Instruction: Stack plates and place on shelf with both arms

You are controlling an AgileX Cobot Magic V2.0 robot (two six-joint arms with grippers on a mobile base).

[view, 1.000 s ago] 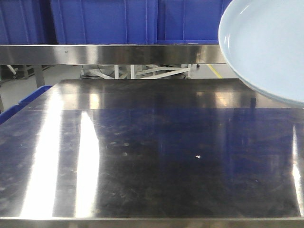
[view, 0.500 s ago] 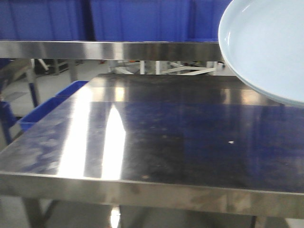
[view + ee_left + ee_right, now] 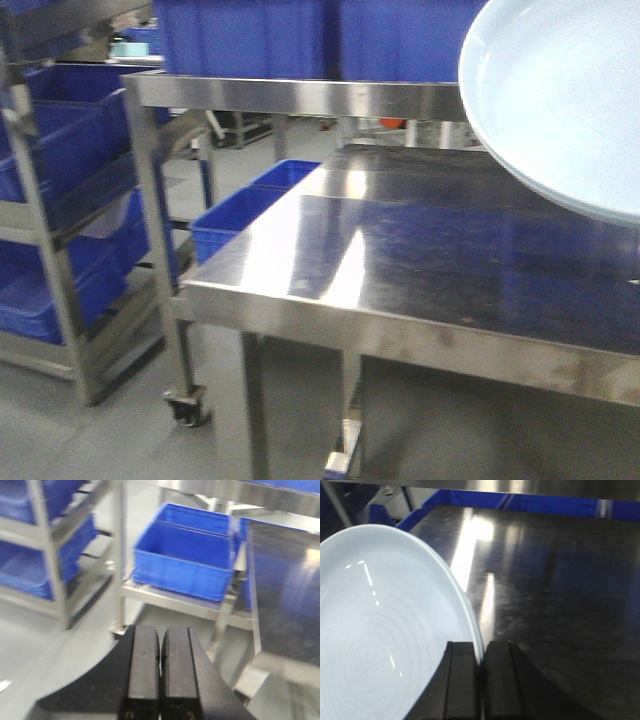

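Plate hung pinched in the right claw, mid-carry; left claw clenched empty; next, likely level placement on shelf.

Shiny stainless steel table on castors, steel shelf above it, blue crates on top

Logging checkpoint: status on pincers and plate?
Right pincer shut on plate rim, aloft by steel table. Left pincer shut, empty. Blue crates beside table, clear of plate.

Glossy plate; brushed steel table; probably plastic crates
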